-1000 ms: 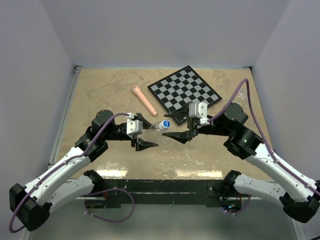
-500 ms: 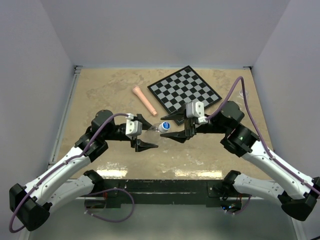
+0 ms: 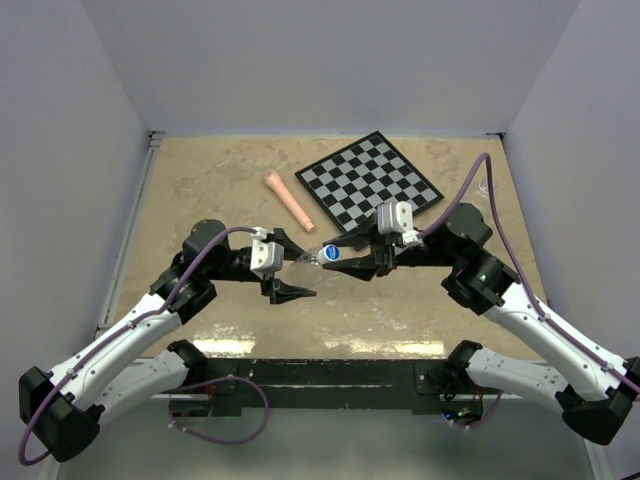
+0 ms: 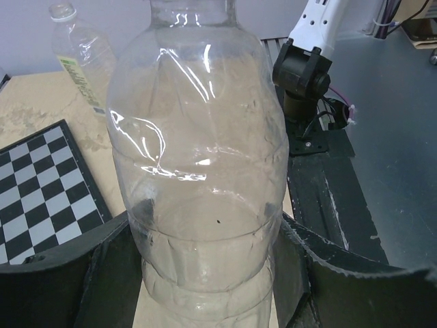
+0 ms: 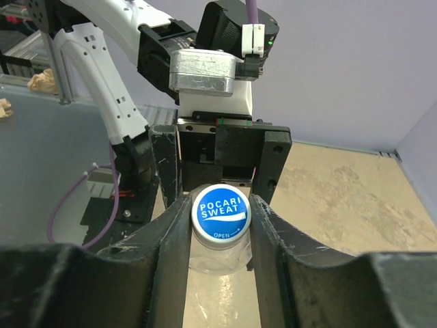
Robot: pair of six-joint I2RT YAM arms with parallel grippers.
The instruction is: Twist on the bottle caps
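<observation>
One small bottle (image 3: 308, 258) hangs roughly upright above the table (image 3: 200, 180) | left gripper (image 3: 292, 266) closed around its body, long axis pointing up at the right gripper (image 3: 339, 257) | that gripper pinches the blue cap (image 5: 220, 210) at the bottle mouth, from the side, across the axis.

You're looking down on the whole table (image 3: 200, 190) from behind; the wrist cameras are facing each other up close, all sharing the tiny bottle (image 4: 205, 171).

The right gripper (image 3: 340, 255) has closed around the blue cap (image 5: 220, 211); its fingers now press that cap from both sides.
</observation>
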